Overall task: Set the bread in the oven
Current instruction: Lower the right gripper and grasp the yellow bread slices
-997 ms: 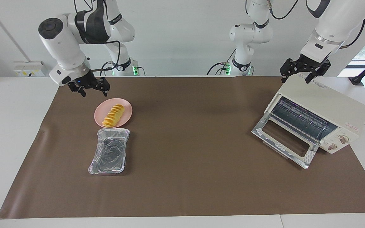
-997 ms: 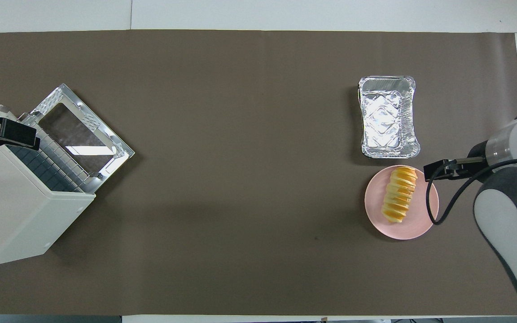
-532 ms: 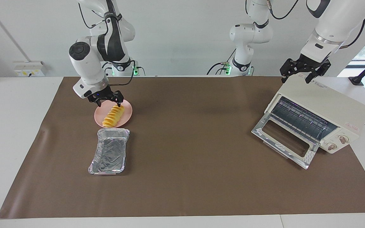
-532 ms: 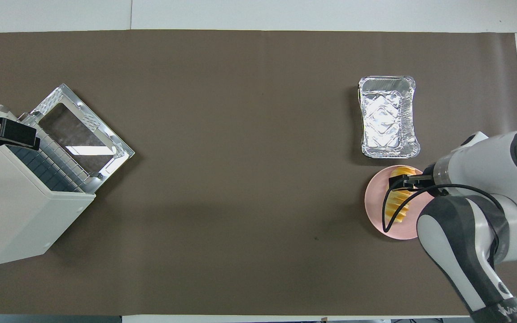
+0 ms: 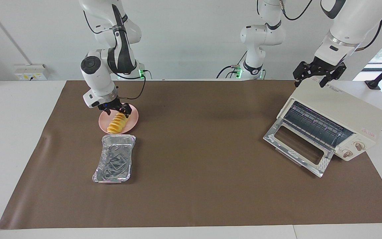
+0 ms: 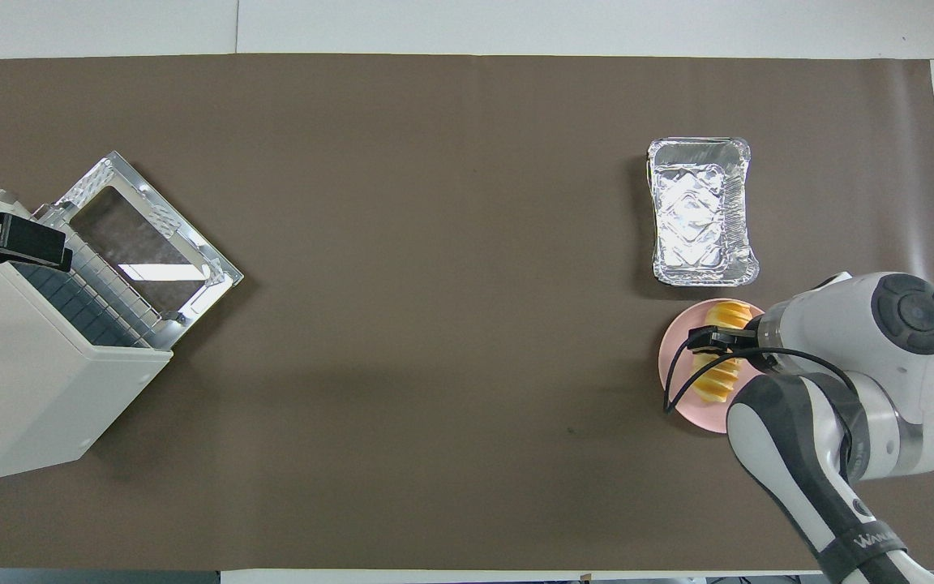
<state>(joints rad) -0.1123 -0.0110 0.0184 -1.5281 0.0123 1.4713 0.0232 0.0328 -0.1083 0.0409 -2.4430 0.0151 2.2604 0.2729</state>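
Observation:
The bread point(image 5: 117, 122), a ridged yellow-orange loaf, lies on a round pink plate point(image 5: 133, 124) toward the right arm's end of the table; it also shows in the overhead view point(image 6: 718, 384). My right gripper point(image 5: 118, 111) is just above the loaf's middle, open. The cream-white oven point(image 5: 347, 111) stands toward the left arm's end, its drop door point(image 5: 298, 148) open and the wire rack showing. My left gripper point(image 5: 319, 75) is open and waits over the oven's top.
A crinkled silver foil tray point(image 5: 114, 160) lies empty just beside the plate, farther from the robots. A brown mat point(image 5: 197, 139) covers the table. The oven's two knobs point(image 5: 353, 150) face away from the robots.
My right arm swung in from the table's edge and came down over the plate, lowering its gripper toward the bread's middle. The bread, the oven and the left arm have not moved.

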